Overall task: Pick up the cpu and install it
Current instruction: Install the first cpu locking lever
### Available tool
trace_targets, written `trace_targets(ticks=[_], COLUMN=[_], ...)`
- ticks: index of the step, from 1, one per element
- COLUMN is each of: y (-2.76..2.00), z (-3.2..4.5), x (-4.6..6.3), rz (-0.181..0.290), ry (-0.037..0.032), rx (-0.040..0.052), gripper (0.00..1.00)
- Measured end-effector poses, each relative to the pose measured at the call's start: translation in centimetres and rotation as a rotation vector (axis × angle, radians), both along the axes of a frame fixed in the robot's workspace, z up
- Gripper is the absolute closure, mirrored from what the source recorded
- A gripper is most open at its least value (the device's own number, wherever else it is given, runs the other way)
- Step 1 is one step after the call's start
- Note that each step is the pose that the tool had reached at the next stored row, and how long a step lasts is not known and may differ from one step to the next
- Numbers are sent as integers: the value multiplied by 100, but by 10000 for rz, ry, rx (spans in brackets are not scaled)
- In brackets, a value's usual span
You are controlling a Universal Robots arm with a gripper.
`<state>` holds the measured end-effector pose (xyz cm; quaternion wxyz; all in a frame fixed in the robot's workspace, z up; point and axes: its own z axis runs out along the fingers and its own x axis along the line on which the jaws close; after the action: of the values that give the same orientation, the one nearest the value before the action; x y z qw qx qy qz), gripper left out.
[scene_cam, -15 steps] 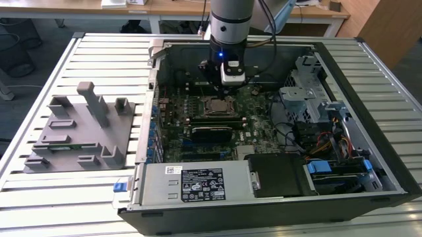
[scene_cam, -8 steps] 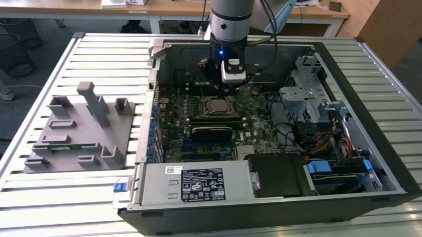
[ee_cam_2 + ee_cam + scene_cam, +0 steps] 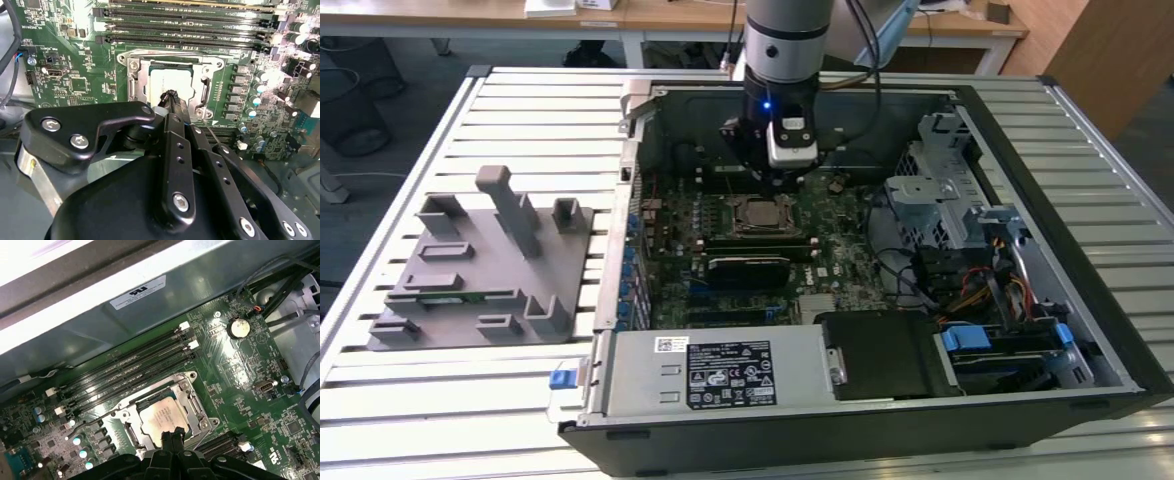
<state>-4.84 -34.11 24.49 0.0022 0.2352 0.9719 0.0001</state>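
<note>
The cpu [image 3: 762, 213], a small square chip with a silvery top, lies flat inside the metal-framed socket [image 3: 132, 85] on the green motherboard [image 3: 834, 240] in the open computer case. In both wrist views the cpu [image 3: 172, 80] [image 3: 161, 417] sits level within the socket frame [image 3: 198, 406]. My gripper [image 3: 774, 181] hangs straight down over the socket. Its two black fingertips are pressed together, with nothing between them. The gripper [image 3: 169, 96] [image 3: 172, 436] is just above the chip's near edge; whether it touches the chip I cannot tell.
A grey tray [image 3: 400, 320] with upright posts and a thin green memory strip [image 3: 448, 295] lies at the exterior view's left. Memory slots [image 3: 127, 367] run beside the socket. A drive cage [image 3: 947, 190], cables [image 3: 961, 285] and a power supply [image 3: 720, 370] crowd the case.
</note>
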Motion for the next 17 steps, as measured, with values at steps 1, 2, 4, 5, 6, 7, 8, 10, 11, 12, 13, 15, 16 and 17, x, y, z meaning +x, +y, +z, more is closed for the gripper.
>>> trace_targets(ticks=[1,2,4,5,6,7,8,10,11,12,13,15,16,17], y=[0,0,0,0,0,0,0,0,0,0,0,0,0,1], z=[4,10,38,50,64,77,86,94,95,95,95,95,95,95], x=[-4,-9,-23,-32,-36,-40,-46,-64,-77,-93,-111,-142,-155,-165], rz=[37,73,115,131,139,147,156,182,200,219,239,299,345,412], ry=[1,0,0,0,-1,0,0,-1,-1,-2,-1,-1,-1,-1], rx=[0,0,0,0,1,1,0,1,2,2,0,-2,-3,-4], gripper=[89,89,89,89,89,89,89,89,89,89,89,89,89,89])
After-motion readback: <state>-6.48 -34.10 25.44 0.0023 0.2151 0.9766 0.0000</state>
